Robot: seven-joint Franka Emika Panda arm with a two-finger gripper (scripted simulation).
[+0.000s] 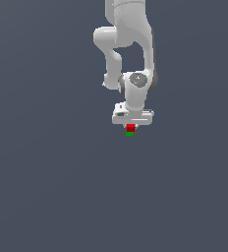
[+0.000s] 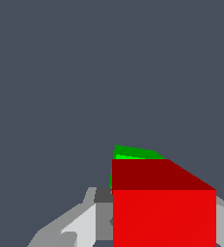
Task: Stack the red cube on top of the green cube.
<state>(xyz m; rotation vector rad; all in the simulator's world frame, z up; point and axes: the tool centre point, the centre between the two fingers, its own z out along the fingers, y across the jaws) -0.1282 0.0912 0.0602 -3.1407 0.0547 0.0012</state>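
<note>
In the exterior view the red cube [image 1: 130,127] sits directly over the green cube [image 1: 129,133], and the two look to be in contact. My white gripper [image 1: 131,123] hangs straight above them, pointing down. The wrist view shows the red cube [image 2: 164,212] filling the space between my two fingers [image 2: 91,223], which lie against its sides. A sliver of the green cube [image 2: 131,153] shows just beyond the red one's edge; the rest of it is hidden.
The plain dark grey floor [image 1: 47,187] spreads out all around the cubes. The white arm [image 1: 128,44] rises from the gripper toward the upper part of the exterior view.
</note>
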